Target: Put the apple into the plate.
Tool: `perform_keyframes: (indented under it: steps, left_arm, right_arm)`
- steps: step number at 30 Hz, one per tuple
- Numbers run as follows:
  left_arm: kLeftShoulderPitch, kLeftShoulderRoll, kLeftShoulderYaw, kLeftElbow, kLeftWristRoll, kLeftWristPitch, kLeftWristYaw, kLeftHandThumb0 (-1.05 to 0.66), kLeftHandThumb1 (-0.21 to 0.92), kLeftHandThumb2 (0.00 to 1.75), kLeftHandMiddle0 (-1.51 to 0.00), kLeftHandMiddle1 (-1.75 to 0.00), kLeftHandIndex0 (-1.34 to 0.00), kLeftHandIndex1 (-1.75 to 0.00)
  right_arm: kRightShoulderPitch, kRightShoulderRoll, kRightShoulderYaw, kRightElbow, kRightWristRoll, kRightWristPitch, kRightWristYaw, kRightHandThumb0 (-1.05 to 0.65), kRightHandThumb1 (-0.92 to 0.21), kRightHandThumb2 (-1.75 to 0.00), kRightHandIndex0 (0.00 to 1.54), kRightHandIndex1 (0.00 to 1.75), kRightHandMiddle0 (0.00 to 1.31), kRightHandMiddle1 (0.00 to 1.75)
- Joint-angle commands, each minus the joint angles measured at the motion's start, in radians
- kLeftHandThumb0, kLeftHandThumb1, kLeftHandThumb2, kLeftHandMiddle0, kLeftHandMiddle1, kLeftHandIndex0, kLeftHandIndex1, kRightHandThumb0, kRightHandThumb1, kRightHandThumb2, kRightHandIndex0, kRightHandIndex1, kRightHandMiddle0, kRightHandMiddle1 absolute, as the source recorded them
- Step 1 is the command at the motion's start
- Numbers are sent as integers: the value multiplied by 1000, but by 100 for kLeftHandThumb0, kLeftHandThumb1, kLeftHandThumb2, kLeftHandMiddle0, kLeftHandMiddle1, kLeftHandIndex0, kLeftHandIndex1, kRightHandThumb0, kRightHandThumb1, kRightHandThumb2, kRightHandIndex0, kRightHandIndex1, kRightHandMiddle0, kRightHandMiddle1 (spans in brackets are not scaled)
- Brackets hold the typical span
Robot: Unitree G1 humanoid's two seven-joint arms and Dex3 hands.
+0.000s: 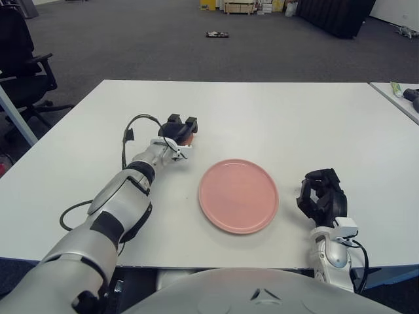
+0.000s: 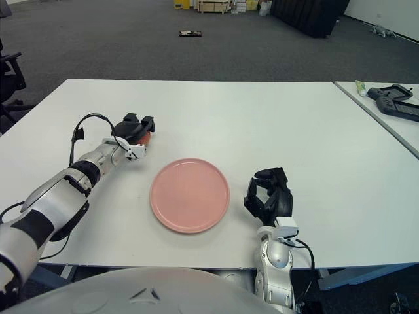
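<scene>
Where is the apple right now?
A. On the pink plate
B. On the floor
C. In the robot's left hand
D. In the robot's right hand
C. The left hand has its dark fingers wrapped around the reddish apple, up and to the left of the pink plate, which has nothing on it; the right hand sits to the plate's right.

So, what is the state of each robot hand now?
Left robot hand: closed on the apple.
Right robot hand, right of the plate: curled, holding nothing.
</scene>
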State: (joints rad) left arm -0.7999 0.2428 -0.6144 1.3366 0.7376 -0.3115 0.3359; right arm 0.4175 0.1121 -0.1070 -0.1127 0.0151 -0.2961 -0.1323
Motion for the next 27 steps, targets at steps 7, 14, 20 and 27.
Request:
perform_keyframes:
  steps: [7,14,20,27]
  left_arm:
    - [69,-3,40,31,-44,21,-105,0,7,157,-84,-164,-56,-175]
    - [73,1,46,26,-55,13,-110,0,7,157,-84,-164,-56,-175]
    - [74,0,52,25,-59,10,-112,0,7,157,-84,-164,-56,-175]
    - [76,-1,62,24,-64,7,-116,0,8,156,-83,-164,-56,-175]
  right_arm:
    - [-12,2,-1,-7,4,-15,0,-39,-64,-92,78,175,37,175]
    - [-13,1,-5,-6,8,-14,1,-39,-63,-93,78,175,37,175]
    - [-14,-1,-5,-2,0,-20,-1,-39,-63,-93,78,175,38,175]
    - [-13,0,-8,-2,8,-13,0,-40,-62,-94,77,175,38,175]
